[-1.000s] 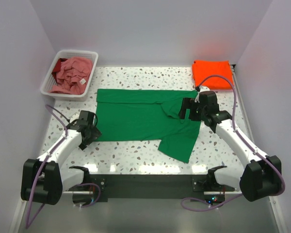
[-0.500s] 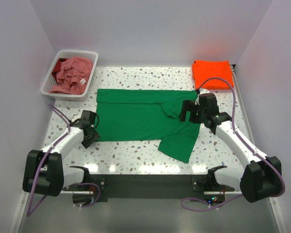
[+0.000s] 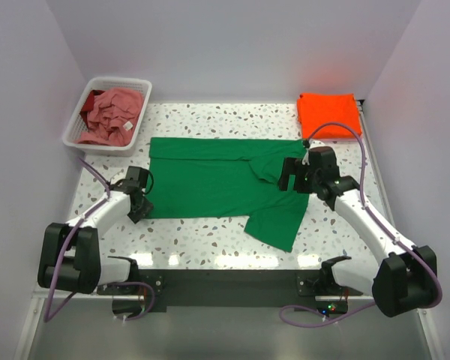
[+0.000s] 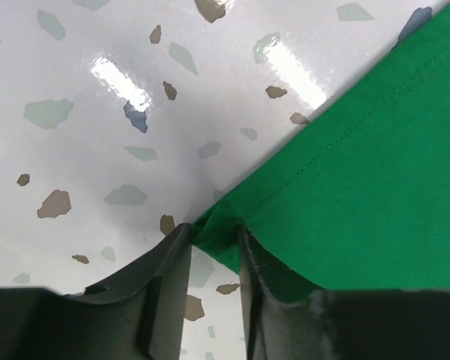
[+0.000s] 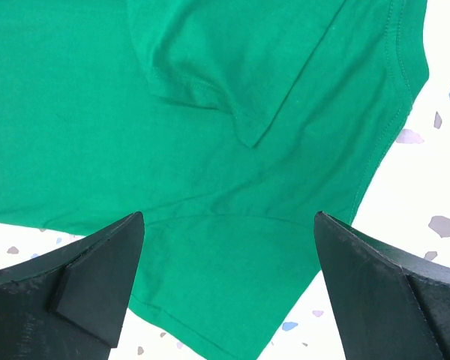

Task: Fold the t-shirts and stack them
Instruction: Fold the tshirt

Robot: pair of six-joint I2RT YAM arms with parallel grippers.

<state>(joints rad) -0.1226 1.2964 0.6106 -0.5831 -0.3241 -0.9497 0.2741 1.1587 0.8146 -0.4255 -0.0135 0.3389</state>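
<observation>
Left tool [image 4: 214, 234] pinching stitched corner, smooth green t-shirt [image 4: 375, 195].

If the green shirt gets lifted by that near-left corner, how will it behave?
Probably floppy: the green t-shirt lies flat with soft creases, and its corner bunches inside the left tool. Likely light, being thin cloth. It would probably sag and trail over the glossy table rather than rise whole.

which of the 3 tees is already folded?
The orange t-shirt, a neat rectangle at the far right corner. The green t-shirt lies spread out; the pink t-shirt sits crumpled in the basket.
</observation>
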